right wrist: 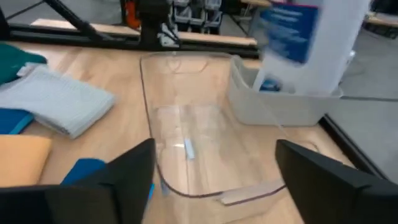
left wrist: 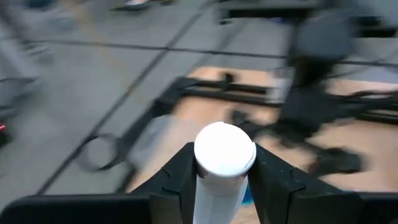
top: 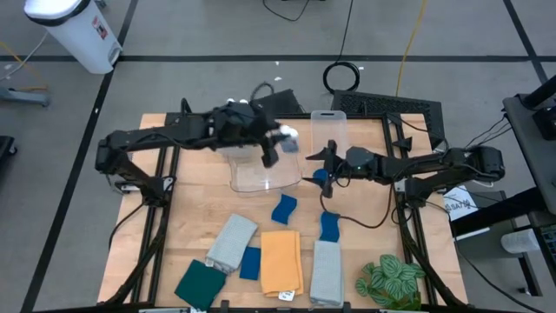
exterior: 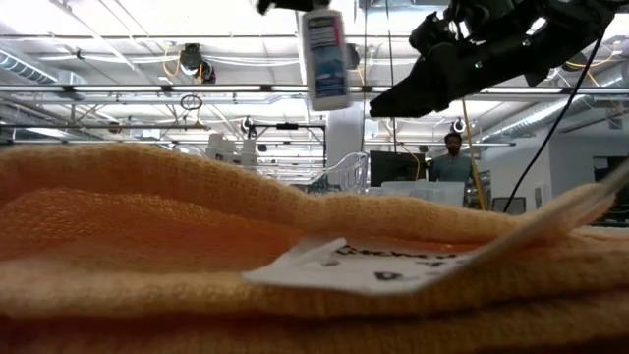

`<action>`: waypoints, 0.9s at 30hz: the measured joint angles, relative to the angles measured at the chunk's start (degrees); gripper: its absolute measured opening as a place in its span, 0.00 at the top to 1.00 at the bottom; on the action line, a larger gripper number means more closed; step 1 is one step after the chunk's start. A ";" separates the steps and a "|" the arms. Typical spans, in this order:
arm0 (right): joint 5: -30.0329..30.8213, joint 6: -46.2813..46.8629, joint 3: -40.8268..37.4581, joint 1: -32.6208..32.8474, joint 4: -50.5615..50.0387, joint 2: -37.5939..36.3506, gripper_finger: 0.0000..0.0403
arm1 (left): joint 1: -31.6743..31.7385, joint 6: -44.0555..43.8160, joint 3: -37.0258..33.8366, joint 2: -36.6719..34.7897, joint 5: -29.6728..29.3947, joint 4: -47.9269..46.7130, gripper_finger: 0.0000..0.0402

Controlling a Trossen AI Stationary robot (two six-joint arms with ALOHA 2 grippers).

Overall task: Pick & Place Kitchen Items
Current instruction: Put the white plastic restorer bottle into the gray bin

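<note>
— Left gripper point(left wrist: 224, 180)?

— Fingers point(left wrist: 171, 177) clamped on either side of a small white bottle point(left wrist: 224, 155), just under its round cap. Carried high, over the clear bin point(top: 265, 165) at the worktop's point(top: 174, 209) far middle. Seen again in the low view as a labelled bottle point(exterior: 325, 57) hanging well above the cloths.

— Handling?

— Probably light and rigid: hard plastic, smooth sides, so likely slippery if squeezed on the label. Best held as now, across the narrow body near the cap. Judged unlikely to break if dropped, but prone to roll.

— Right gripper point(top: 326, 161)?

— Beside the same bin, on the side away from the left arm. Fingers point(right wrist: 127, 171) spread wide, nothing between them. Blue sponge point(top: 321, 177) lies almost beneath.

— Farther out?

— Second, grey-tinted bin point(top: 329, 130) touching the clear one, beyond the bottle. Nearer the front edge: two more wavy blue sponges point(top: 283, 209), grey cloths point(top: 232, 243), an orange cloth point(top: 281, 261), a blue one point(top: 251, 263), a dark green one point(top: 201, 283). All soft and limp; best pinched at a folded edge, likely to sag or unfold.

— Room to move?

— Open air above the bins; tight between the two grippers, so risk of a clash there. Leafy plant point(top: 391, 283) at the front corner on the right arm's side, well clear.
</note>
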 joint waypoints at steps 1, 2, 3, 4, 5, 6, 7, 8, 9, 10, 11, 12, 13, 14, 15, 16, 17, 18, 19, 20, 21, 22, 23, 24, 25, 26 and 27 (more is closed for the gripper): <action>0.02 -0.06 0.02 -0.02 -0.30 -0.68 0.20 | 0.06 -0.46 0.00 -0.84 -2.79 -1.49 0.71; 0.06 0.01 0.02 -0.06 -0.93 -1.40 0.17 | 0.23 -1.05 0.00 -1.63 -5.05 -2.96 0.71; 0.14 0.28 0.02 -0.06 -1.86 -2.13 0.15 | 0.35 -1.75 0.00 -2.27 -6.63 -4.34 0.71; 0.12 0.60 0.02 -0.06 -2.70 -2.81 0.13 | 0.42 -2.54 -0.16 -2.86 -8.04 -5.39 0.71; 0.08 0.78 0.00 -0.06 -3.31 -3.57 0.12 | 0.71 -3.30 -0.51 -3.50 -9.18 -6.20 0.71; 0.08 1.04 0.00 -0.06 -3.87 -4.46 0.11 | 1.11 -4.10 -1.13 -4.10 -9.86 -6.66 0.71; 0.02 1.43 0.00 -0.06 -4.37 -5.29 0.11 | 1.55 -5.02 -2.03 -4.64 -10.40 -6.76 0.71; 0.03 1.86 0.02 -0.06 -4.88 -6.18 0.11 | 2.13 -5.61 -3.12 -5.29 -10.97 -6.75 0.71; 0.04 2.06 0.02 -0.06 -5.47 -6.84 0.11 | 2.81 -6.27 -4.27 -5.76 -11.49 -6.73 0.71; 0.04 2.10 0.02 -0.06 -5.97 -7.39 0.11 | 3.36 -7.06 -5.37 -6.01 -12.14 -6.66 0.71; 0.05 2.10 0.00 -0.06 -6.36 -7.96 0.11 | 3.88 -7.85 -6.64 -6.39 -13.38 -6.38 0.71; 0.05 2.10 0.00 -0.06 -6.67 -8.45 0.12 | 4.42 -8.63 -7.98 -6.73 -14.77 -6.32 0.71; 0.05 2.11 0.00 -0.06 -6.82 -8.85 0.12 | 4.94 -9.56 -9.17 -6.90 -16.10 -6.32 0.71; 0.05 2.12 0.02 -0.06 -6.90 -9.10 0.13 | 5.49 -10.51 -10.31 -6.98 -16.99 -6.33 0.71; 0.05 2.11 0.01 -0.06 -7.28 -9.34 0.14 | 6.05 -11.44 -11.33 -7.00 -17.45 -6.30 0.71; 0.05 2.10 0.00 -0.06 -7.72 -9.44 0.14 | 6.63 -12.42 -12.34 -7.00 -17.60 -6.18 0.71; 0.05 2.11 -0.02 -0.06 -7.73 -9.45 0.15 | 7.21 -13.52 -13.36 -6.98 -17.71 -6.13 0.71; 0.05 2.10 -0.02 -0.06 -7.60 -9.45 0.15 | 7.80 -14.52 -14.31 -6.96 -17.76 -6.13 0.71; 0.07 2.08 -0.02 -0.06 -7.57 -9.45 0.16 | 8.32 -15.41 -15.40 -6.96 -17.78 -5.71 0.71; 0.05 2.07 -0.02 -0.06 -7.57 -9.45 0.16 | 8.85 -16.10 -16.51 -6.96 -17.84 -4.67 0.71; 0.07 2.06 -0.02 -0.06 -7.57 -9.45 0.16 | 9.43 -16.59 -17.52 -6.96 -17.90 -3.52 0.71; 0.06 2.06 -0.02 -0.06 -7.60 -9.45 0.16 | 9.93 -16.92 -18.72 -7.37 -17.80 -2.55 0.71; 0.05 2.08 -0.02 -0.06 -7.64 -9.45 0.17 | 10.45 -17.08 -19.96 -7.95 -17.78 -1.87 0.71; 0.05 2.08 -0.02 -0.06 -7.72 -9.45 0.17 | 10.89 -17.10 -21.13 -8.48 -17.90 -1.04 0.71; 0.08 2.08 -0.02 -0.06 -7.78 -9.45 0.17 | 11.09 -17.13 -22.10 -9.10 -18.05 0.21 0.71; 0.07 2.08 -0.02 -0.06 -7.92 -9.45 0.17 | 11.23 -17.27 -23.05 -9.84 -18.23 1.49 0.71; 0.05 2.10 -0.02 -0.06 -8.11 -9.45 0.17 | 11.33 -17.54 -23.87 -10.44 -18.66 2.16 0.71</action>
